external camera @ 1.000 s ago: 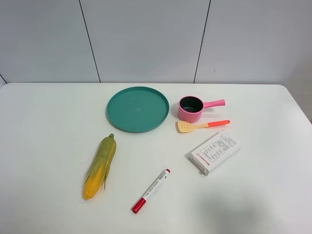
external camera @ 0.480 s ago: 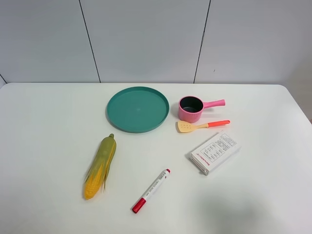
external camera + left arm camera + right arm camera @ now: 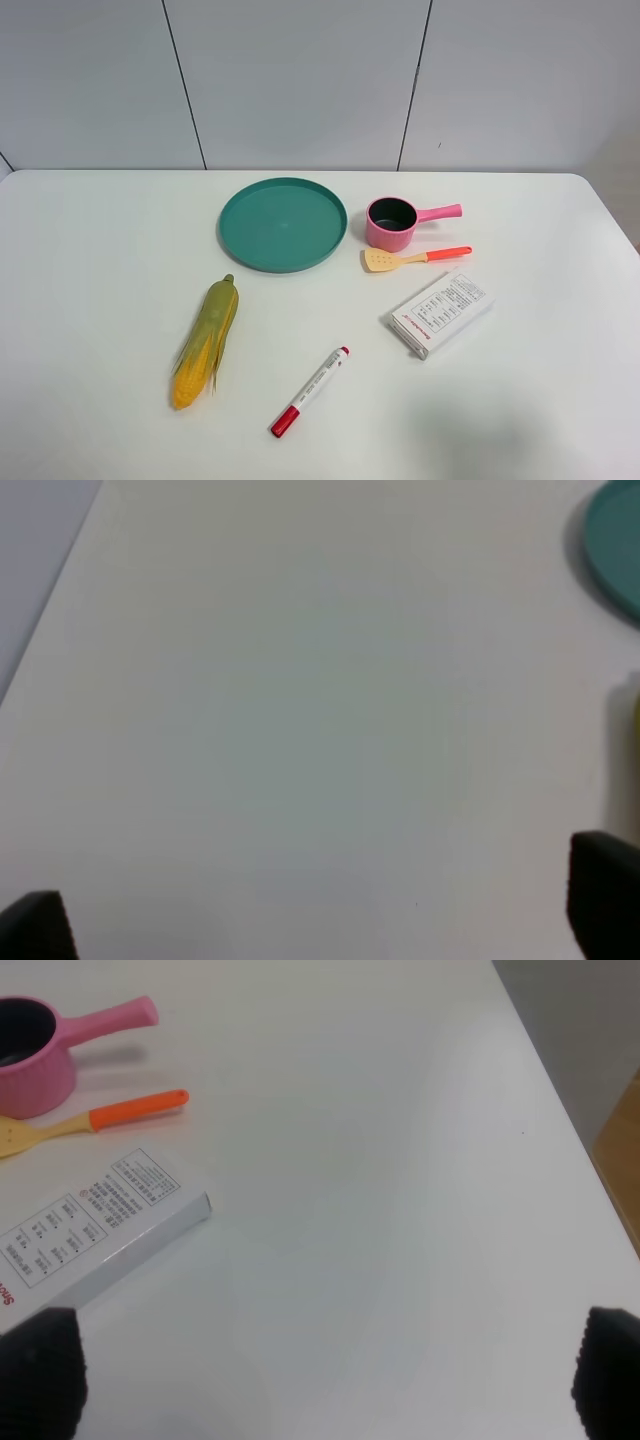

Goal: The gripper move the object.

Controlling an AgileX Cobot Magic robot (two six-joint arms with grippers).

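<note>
The small pink saucepan (image 3: 392, 222) with a dark inside stands upright on the white table, right of centre at the back, its handle pointing right. It also shows in the right wrist view (image 3: 30, 1055), far from my right gripper (image 3: 325, 1380), which is open and empty over bare table. My left gripper (image 3: 318, 920) is open and empty over the table's left part. Neither gripper shows in the exterior high view.
A yellow spatula (image 3: 410, 258) with an orange handle lies just in front of the saucepan. A white box (image 3: 441, 312) lies nearer the front. A teal plate (image 3: 283, 223) sits left of the saucepan. A corn cob (image 3: 206, 340) and a red marker (image 3: 310, 391) lie front left.
</note>
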